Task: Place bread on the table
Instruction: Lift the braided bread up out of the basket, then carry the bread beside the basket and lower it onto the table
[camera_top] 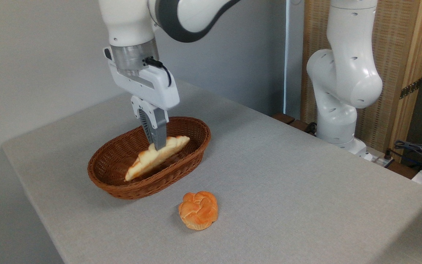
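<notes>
bread [156, 157] hangs clamped mid-length in the gripper [157, 145], long axis tilted down-left, over the wicker basket [181, 168]; bare table [269, 176] lies to the right, past the rim.

Text: none legible
Labels: none legible
Brands: none legible on arm [343, 73] or gripper [156, 141]
Numbers: none legible
Signs: none legible

White arm [343, 73], dark-grey joint band, grey-fingered tool [156, 141], black cable.
</notes>
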`<state>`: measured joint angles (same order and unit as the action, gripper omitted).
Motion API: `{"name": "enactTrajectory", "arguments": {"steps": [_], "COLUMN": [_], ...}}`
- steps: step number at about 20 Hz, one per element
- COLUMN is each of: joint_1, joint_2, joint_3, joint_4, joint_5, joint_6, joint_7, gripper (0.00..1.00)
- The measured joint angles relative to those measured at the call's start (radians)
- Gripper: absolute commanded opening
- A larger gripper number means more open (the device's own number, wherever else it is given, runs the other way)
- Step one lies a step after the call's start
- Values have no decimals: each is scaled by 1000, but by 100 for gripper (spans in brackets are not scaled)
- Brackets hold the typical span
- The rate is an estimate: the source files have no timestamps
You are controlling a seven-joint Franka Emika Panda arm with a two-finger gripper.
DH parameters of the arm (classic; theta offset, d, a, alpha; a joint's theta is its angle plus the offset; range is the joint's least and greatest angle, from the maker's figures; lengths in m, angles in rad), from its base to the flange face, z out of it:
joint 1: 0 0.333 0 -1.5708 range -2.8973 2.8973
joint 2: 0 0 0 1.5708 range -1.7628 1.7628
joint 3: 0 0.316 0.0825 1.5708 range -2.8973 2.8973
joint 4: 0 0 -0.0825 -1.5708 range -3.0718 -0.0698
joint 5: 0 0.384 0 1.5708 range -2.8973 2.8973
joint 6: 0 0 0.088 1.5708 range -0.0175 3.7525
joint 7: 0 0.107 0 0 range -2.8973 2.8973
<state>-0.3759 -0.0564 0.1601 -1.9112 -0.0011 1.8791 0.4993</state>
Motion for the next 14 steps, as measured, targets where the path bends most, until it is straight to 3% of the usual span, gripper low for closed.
{"name": "enactTrajectory", "arguments": {"steps": [5, 6, 7, 8, 9, 10, 14], "joint_1": [7, 7, 7, 7, 7, 6, 5], "joint_2": [-9, -9, -9, -8, -6, -2, 15], "joint_3": [136, 153, 165, 171, 173, 173, 173], "joint_4": [0, -1, -3, -7, -11, -17, -31], "joint_5": [0, 0, 0, 0, 2, 11, 54], "joint_6": [-35, -44, -50, -56, -59, -60, -61], "joint_7": [166, 199, 225, 242, 250, 258, 274], "gripper": [3, 23, 25, 43, 92, 100, 100]}}
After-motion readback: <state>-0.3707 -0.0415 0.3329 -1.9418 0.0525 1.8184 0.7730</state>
